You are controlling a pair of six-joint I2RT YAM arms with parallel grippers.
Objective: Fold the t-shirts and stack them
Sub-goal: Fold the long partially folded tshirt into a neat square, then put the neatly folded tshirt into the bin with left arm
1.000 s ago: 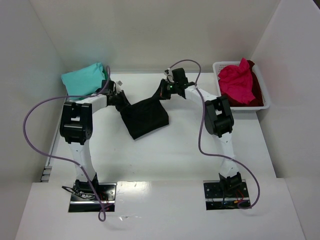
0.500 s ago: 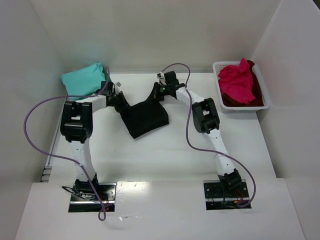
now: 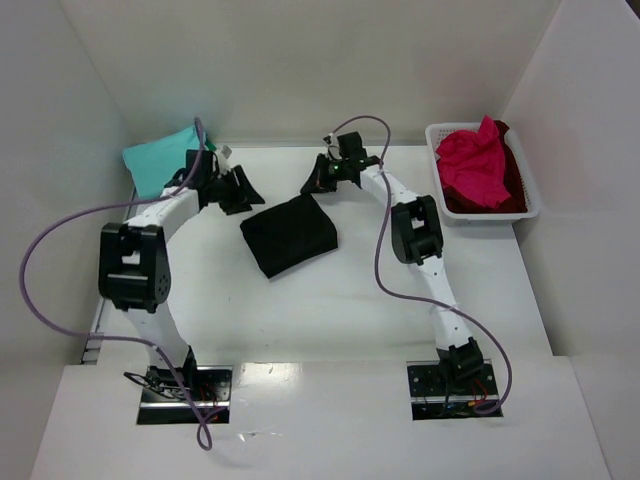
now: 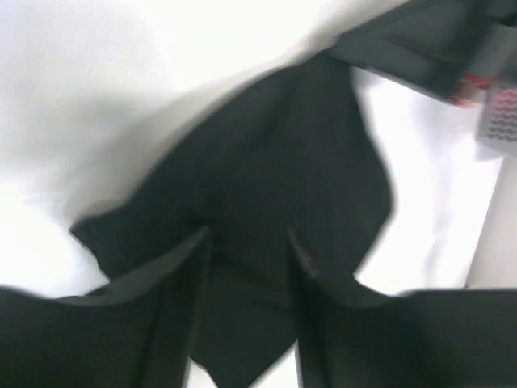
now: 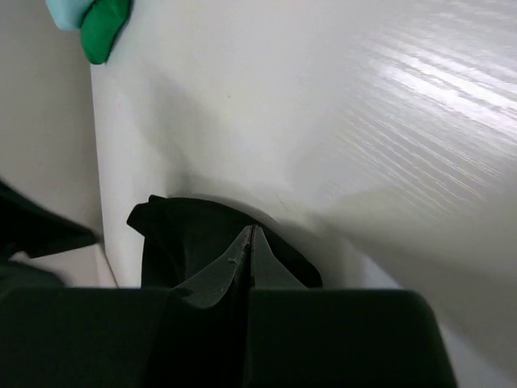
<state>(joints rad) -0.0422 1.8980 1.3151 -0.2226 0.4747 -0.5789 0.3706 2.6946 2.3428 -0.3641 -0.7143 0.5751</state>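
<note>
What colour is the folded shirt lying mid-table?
The shirt is black; the top view shows it best.

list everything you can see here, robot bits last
black t-shirt: 1, black, folded, middle of the table
teal t-shirt: 1, teal, far left corner
green t-shirt: 1, green, beside the teal one, mostly hidden
pink-red t-shirt: 1, pink-red, crumpled on top in the basket
dark red t-shirt: 1, dark red, under the pink-red one
basket: 1, white, far right corner
table: 1, white
cables: 2, purple, one along each arm
left gripper: 1, black, open, just left of the black t-shirt
right gripper: 1, black, shut on the black t-shirt's far corner
</note>
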